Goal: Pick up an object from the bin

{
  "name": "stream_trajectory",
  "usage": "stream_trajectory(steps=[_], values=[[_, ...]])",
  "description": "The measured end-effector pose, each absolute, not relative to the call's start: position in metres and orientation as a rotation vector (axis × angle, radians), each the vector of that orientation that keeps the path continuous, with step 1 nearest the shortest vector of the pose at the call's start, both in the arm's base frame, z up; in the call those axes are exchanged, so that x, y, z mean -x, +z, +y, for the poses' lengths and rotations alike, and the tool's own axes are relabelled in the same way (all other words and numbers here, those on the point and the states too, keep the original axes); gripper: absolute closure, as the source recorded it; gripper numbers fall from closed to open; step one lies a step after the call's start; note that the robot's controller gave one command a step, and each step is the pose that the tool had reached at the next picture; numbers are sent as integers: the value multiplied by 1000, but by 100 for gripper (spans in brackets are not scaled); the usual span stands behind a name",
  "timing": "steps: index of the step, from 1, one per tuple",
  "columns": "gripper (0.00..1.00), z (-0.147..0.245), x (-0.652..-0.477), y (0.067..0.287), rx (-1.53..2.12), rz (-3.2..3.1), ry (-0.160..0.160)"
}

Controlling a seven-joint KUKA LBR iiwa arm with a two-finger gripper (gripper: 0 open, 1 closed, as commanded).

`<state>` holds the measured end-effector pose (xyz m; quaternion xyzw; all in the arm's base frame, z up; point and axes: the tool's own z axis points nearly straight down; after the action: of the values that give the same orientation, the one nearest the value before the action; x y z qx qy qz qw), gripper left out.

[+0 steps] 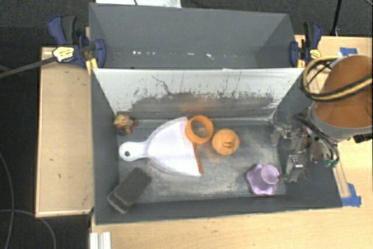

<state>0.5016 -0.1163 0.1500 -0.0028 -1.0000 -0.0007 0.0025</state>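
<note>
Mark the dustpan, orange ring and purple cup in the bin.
dustpan [169, 151]: camera view, middle of the white pan.
orange ring [190, 130]: camera view, left rim.
purple cup [256, 179]: camera view, left side.

The grey metal bin [221, 178] has a scuffed floor. On it lie a white dustpan [169, 151] left of centre, an orange ring [200, 129] at the dustpan's upper edge, an orange ball [225, 141] just beside the ring, a purple cup [263, 178] front right, a dark block [129, 189] front left, and a small brownish thing [123, 121] back left.
</note>
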Motion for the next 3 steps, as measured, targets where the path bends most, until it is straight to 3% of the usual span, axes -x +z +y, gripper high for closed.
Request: stream_trajectory(steps=[1,2,3], values=[[0,-116,-503,154,3,-3144,1],[0,-64,-513,122,15,-3147,2],[0,-42,-529,113,12,-3142,-8]])
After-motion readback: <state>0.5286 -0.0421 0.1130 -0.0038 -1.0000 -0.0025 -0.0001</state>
